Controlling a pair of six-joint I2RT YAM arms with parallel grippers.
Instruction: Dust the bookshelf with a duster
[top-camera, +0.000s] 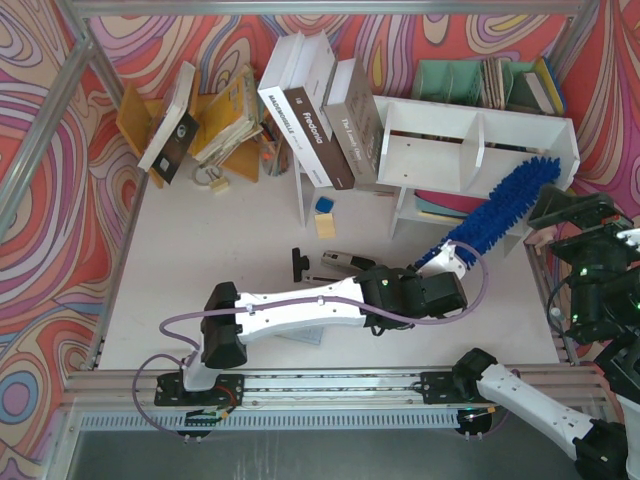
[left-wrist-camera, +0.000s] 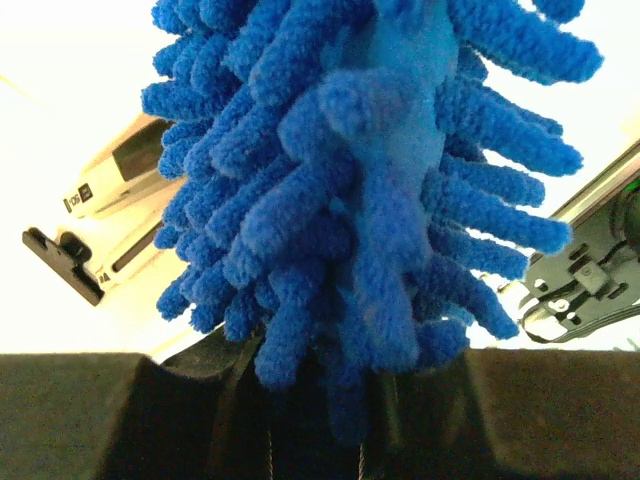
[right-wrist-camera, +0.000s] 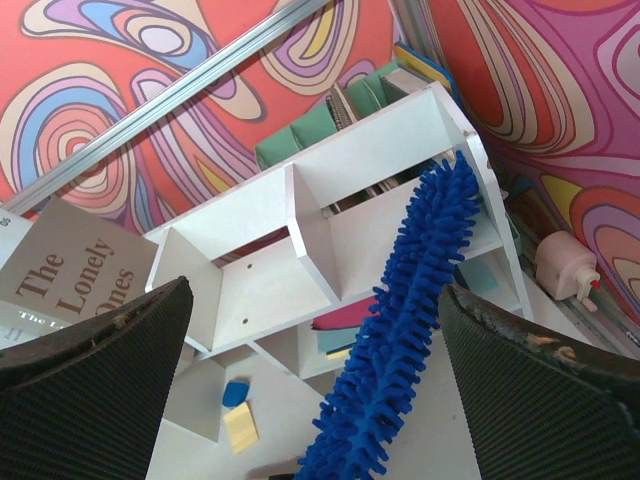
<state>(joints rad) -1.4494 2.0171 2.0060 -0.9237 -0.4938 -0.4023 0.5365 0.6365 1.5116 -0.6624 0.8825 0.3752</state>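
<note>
Expect the duster (top-camera: 505, 203) to be light, with soft pile and stiff handle. Left pincer (top-camera: 450, 265) clamps its handle end; right pincer (right-wrist-camera: 315, 300) stands wide open, empty.

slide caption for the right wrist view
Fluffy blue microfibre duster slanting across the right compartment of the white board bookshelf

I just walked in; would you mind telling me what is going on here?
The left gripper is shut on the duster and reaches across toward the bookshelf. The fluffy head slants up across the front of the right upper compartment, with its tip by the shelf's right end. The right gripper is open and holds nothing; it sits off to the right, facing the shelf. Books lean against the shelf's left end.
</note>
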